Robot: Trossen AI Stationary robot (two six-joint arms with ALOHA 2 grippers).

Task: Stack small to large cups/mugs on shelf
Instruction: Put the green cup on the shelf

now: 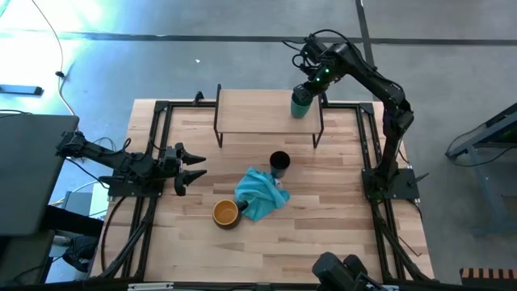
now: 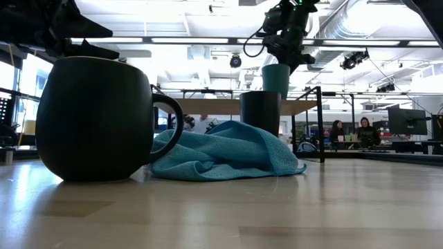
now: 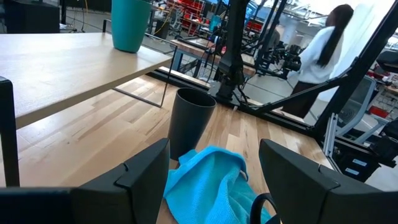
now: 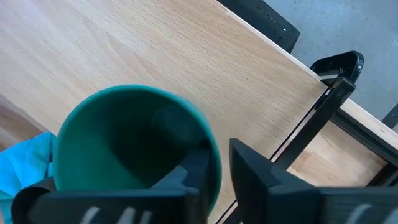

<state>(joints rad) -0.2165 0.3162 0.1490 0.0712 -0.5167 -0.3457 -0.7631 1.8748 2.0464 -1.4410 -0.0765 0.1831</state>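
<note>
The green cup point(image 1: 300, 105) stands upright on the right end of the shelf point(image 1: 258, 109), a light-wood board on thin black legs at the table's far side. My right gripper point(image 4: 219, 180) is over it, shut on its rim. The taller black cup point(image 1: 279, 164) stands on the table in front of the shelf. The dark mug point(image 1: 226, 213) with the yellow-orange inside stands nearer, beside a teal cloth point(image 1: 260, 194). My left gripper point(image 1: 198, 166) waits open near the table's left edge, pointing at the cloth. My right gripper holds the green cup by its rim point(image 4: 214, 158), on the side toward the table's right edge. One finger point(image 4: 186, 180) is inside the cup and the other point(image 4: 261, 180) outside. The fingers come from above, pointing down. The cup is upright, its base on the shelf point(image 3: 62, 62).
The teal cloth point(image 2: 228, 152) lies crumpled between the mug point(image 2: 93, 117) and the black cup point(image 2: 260, 114). Most of the shelf top left of the green cup is bare wood. Black frame rails run along the table's left and right sides. People sit in the room beyond.
</note>
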